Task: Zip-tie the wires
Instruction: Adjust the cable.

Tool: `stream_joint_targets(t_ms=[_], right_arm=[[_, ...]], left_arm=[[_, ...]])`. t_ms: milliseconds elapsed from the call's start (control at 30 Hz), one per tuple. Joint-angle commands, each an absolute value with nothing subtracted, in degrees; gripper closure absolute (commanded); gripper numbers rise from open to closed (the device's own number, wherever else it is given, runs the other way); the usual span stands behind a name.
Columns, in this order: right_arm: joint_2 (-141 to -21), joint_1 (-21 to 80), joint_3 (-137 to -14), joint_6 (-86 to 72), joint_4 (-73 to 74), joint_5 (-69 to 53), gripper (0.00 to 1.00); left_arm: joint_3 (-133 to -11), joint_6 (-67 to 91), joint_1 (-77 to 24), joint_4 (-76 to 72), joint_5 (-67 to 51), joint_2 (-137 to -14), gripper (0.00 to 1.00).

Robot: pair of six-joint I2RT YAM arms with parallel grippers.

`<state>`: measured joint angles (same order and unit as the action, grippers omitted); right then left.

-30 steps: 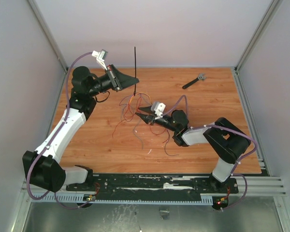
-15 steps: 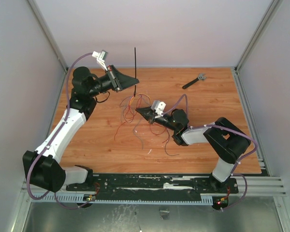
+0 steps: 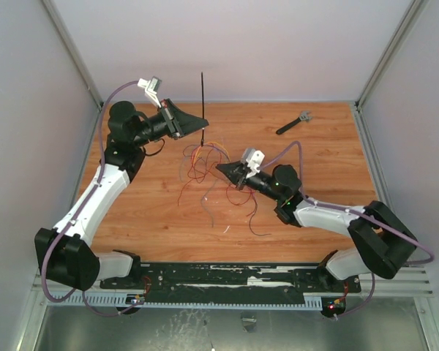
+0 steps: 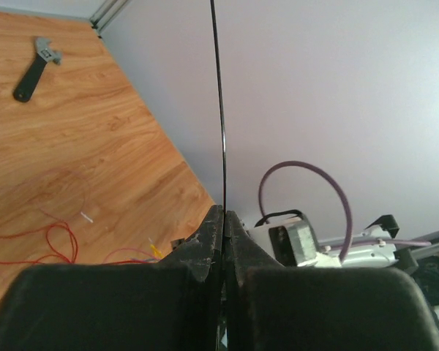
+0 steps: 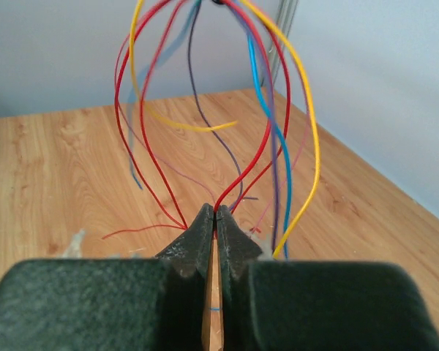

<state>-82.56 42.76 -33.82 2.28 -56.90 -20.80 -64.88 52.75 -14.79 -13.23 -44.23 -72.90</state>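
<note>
The wires (image 3: 200, 162) lie as a loose, mostly red tangle on the wooden table (image 3: 139, 212), left of centre. My right gripper (image 3: 221, 169) is shut on them at the tangle's right side. In the right wrist view its tips (image 5: 216, 212) pinch red strands, while red, yellow, blue and purple wires (image 5: 267, 124) loop upward. My left gripper (image 3: 203, 125) hovers just behind the tangle, shut on the zip tie (image 3: 202, 93), a thin black strip standing straight up. In the left wrist view the zip tie (image 4: 220, 110) rises from the closed tips (image 4: 224, 213).
A short black tool with a grey head (image 3: 293, 123) lies at the back right of the table, also seen as the tool (image 4: 31, 68) in the left wrist view. Grey walls enclose the back and sides. The right arm's purple cable (image 3: 293, 150) arches over its wrist.
My right gripper has closed on the wires and shifted slightly right, its elbow swinging out toward the near right. The left gripper and zip tie have barely moved.
</note>
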Motion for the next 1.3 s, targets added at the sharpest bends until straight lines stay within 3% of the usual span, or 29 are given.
stream_joint_targets(t_ms=[0, 433, 733, 1267], right_arm=[[-79.8, 42.5, -37.4, 0.0, -42.8, -23.3, 1.00], [-76.4, 43.5, -37.4, 1.0, -33.4, -29.3, 1.00], [-73.8, 42.9, -39.1, -0.7, -31.4, -22.9, 1.00], [-68.6, 39.4, -39.2, -1.4, -25.7, -22.8, 1.00]], left_arm=[[-63.0, 53.5, -14.3, -17.5, -44.9, -72.3, 1.00], [-63.1, 53.9, -13.6, -20.0, -44.3, -75.2, 1.00], [-60.6, 53.5, -13.4, -20.4, -44.8, -74.9, 1.00], [-57.6, 53.5, -11.3, -21.6, -45.3, -74.8, 1.00]])
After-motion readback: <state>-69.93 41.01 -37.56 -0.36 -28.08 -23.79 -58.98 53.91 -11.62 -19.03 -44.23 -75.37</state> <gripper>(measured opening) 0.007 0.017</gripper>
